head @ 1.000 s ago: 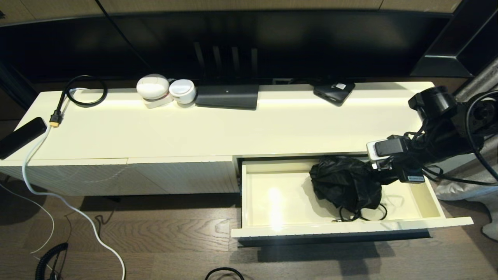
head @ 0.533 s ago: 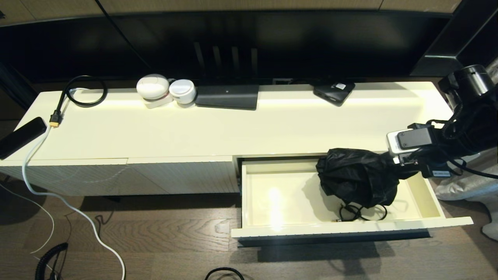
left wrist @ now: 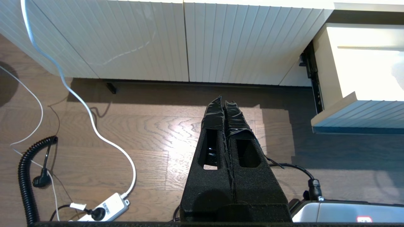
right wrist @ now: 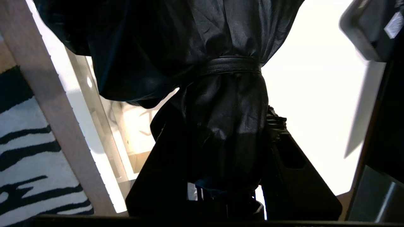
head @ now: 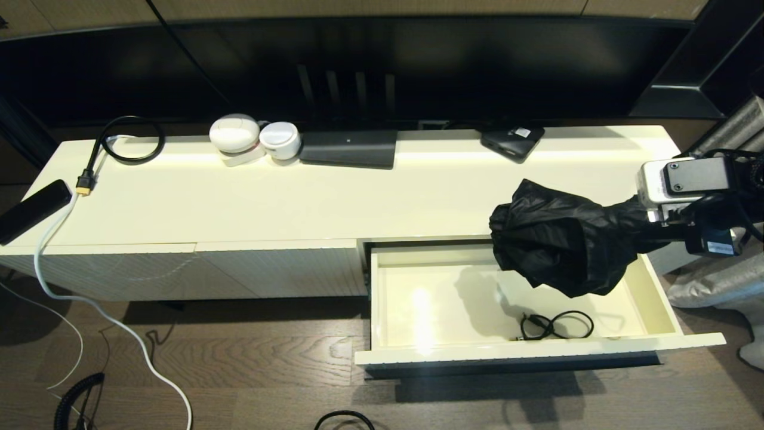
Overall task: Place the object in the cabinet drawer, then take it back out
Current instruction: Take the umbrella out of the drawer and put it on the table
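Observation:
The object is a black folded umbrella [head: 561, 245], bound with a strap and held in the air over the right half of the open cabinet drawer [head: 382, 298]. My right gripper [head: 640, 232] is shut on its narrow end, coming in from the right. In the right wrist view the umbrella [right wrist: 227, 104] fills the space between the fingers of the right gripper [right wrist: 221, 138]. The cream interior holds only a thin black cable [head: 555, 325]; the bar handle is hidden. My left gripper [left wrist: 223, 105] is shut and empty over the wooden floor, left of the drawer [left wrist: 353, 107].
On the cabinet top sit two white round devices [head: 250, 138], a flat black box [head: 349, 148], a small black device [head: 513, 142] and a black remote [head: 33, 209]. Cables and a power strip [left wrist: 104, 206] lie on the floor. A silver-grey curtain hangs at right.
The right gripper has lifted the umbrella out of the drawer, straight up. The black cable stayed on the drawer floor and now shows fully.

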Controlling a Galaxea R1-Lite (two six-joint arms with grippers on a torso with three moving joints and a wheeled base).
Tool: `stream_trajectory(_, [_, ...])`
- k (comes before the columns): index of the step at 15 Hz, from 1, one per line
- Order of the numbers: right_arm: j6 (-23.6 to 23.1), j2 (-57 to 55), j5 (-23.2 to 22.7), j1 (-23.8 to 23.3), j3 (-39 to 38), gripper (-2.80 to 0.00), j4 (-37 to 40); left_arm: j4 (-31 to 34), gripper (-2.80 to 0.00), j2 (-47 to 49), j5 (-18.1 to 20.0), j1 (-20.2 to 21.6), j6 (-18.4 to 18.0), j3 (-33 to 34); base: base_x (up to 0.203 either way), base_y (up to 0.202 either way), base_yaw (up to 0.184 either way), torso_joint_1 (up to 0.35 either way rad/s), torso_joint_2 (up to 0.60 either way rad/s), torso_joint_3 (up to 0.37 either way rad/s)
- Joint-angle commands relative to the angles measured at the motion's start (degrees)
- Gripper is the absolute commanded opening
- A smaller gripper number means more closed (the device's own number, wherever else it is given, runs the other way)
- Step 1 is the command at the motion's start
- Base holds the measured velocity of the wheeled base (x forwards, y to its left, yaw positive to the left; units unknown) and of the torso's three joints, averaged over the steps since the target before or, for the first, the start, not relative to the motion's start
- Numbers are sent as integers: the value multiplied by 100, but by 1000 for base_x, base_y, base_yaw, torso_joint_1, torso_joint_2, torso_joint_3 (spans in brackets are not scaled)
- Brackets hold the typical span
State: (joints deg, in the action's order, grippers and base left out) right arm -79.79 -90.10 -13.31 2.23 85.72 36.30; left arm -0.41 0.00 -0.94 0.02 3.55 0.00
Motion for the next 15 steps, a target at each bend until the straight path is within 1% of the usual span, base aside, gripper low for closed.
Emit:
stream_trajectory(1, [-19, 119, -31, -27, 66, -280, -27, -2, -280, 0, -3, -2, 6, 0, 0, 0, 0, 0, 0, 0])
stream_trajectory(4, [112, -269, -7, -173, 445, -280, -85, -7, -280, 0, -3, 1, 6, 0, 0, 0, 0, 0, 0, 0])
stream_trajectory(8, [405, -1289, 30, -325, 1061, -280, -798, -2, -280, 9, -3, 6, 6, 0, 0, 0, 0, 0, 0, 0])
stream_trajectory(13, [462, -2615, 25, -492, 2287, -280, -978, -3, -280, 0, -3, 2, 6, 0, 0, 0, 0, 0, 0, 0])
stream_trajectory(15, [452, -2884, 17, -510, 2518, -280, -1105, -2, -280, 0, -3, 6, 6, 0, 0, 0, 0, 0, 0, 0])
